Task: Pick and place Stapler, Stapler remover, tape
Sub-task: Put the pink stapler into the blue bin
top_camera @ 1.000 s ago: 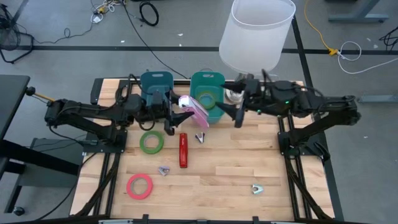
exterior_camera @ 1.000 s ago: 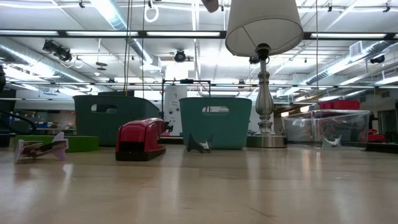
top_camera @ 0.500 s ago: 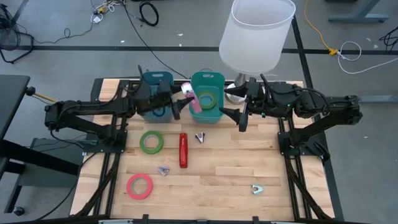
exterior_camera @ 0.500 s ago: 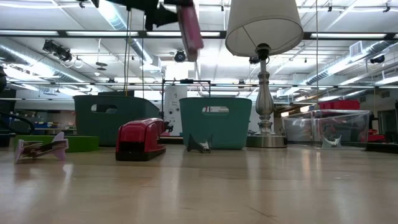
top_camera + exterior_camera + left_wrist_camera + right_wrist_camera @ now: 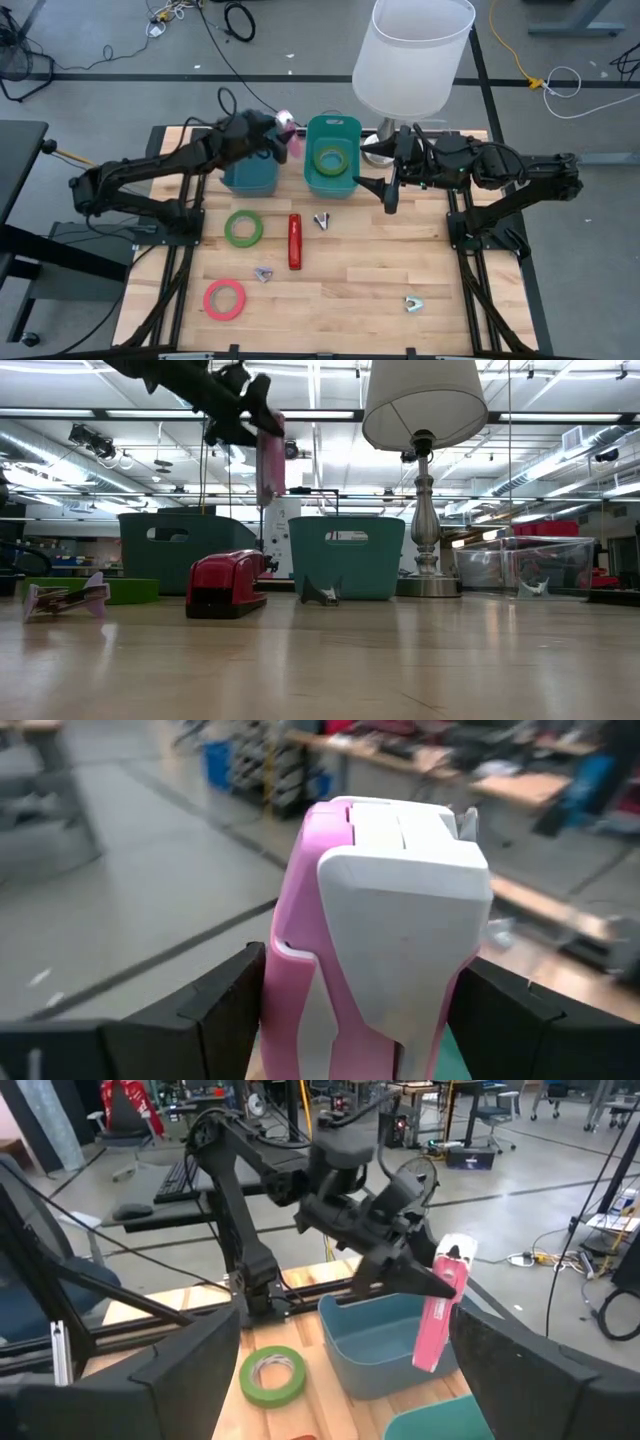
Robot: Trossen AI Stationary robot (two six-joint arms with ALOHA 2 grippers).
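Above the dark teal bin [image 5: 249,172] my left gripper [image 5: 283,135] hangs, jaws clamped on the pink stapler [image 5: 289,134], ready for dropping in. Right of that bin, my right gripper [image 5: 383,188] waits, jaws wide and empty.

Two bins side by side at table's far edge: left bin [image 5: 250,170], right bin [image 5: 332,160] with tape roll [image 5: 331,158] inside. Stapler [image 5: 294,241] lies nearer, between tape ring [image 5: 243,228] and staple remover [image 5: 321,219].
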